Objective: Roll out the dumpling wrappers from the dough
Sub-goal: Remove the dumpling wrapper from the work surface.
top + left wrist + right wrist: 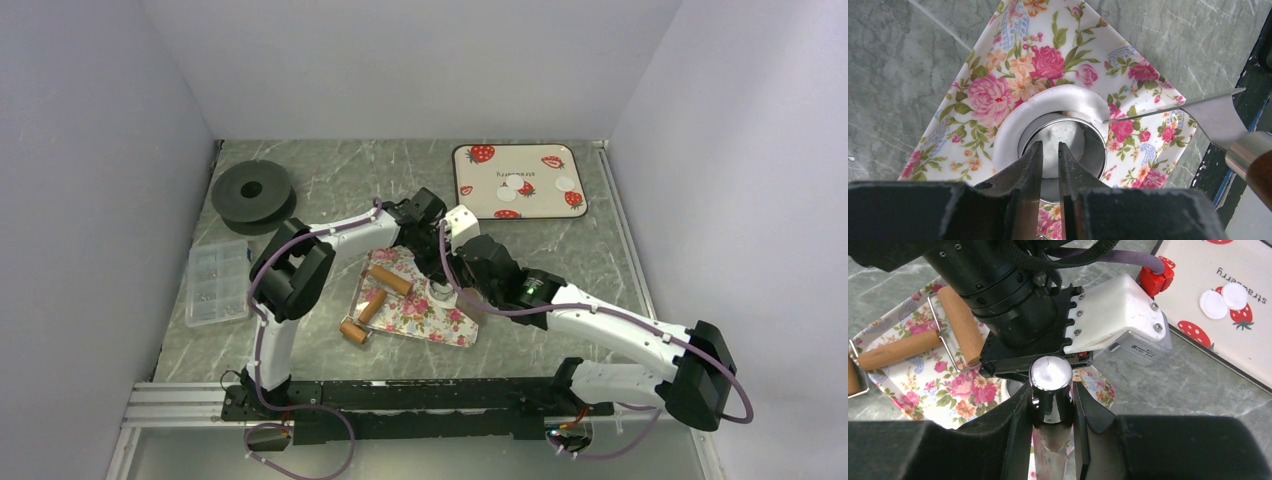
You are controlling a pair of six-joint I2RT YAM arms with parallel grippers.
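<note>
While the left end effector (1050,146) hangs over the near rim of the cutter (1093,152), jaws almost together with only a slit between them, the right end effector (1050,390) clamps tight on the chrome-capped handle of a spatula (1208,117). Whether the left one grips the cutter or merely presses on it cannot be told from the wrist view. The cutter stands in the dough (1058,97) just ahead of and below the left fingertips, on a floral mat (1158,75). The spatula's thin blade comes in from that end effector's right, its tip touching the dough beside the ring.

At least three wrappers (1214,304) lie on a strawberry tray (540,205), well beyond the right end effector and to its right; two of them overlap. They are small, flat, white and round, thin and matte, each about as big as a printed berry. The job looks partly done: several discs are cut and set aside, another apparently sits inside the ring waiting to be freed, and only a narrow collar of dough shows around it. Rollers (390,281) rest on the mat to the left of both end effectors.
</note>
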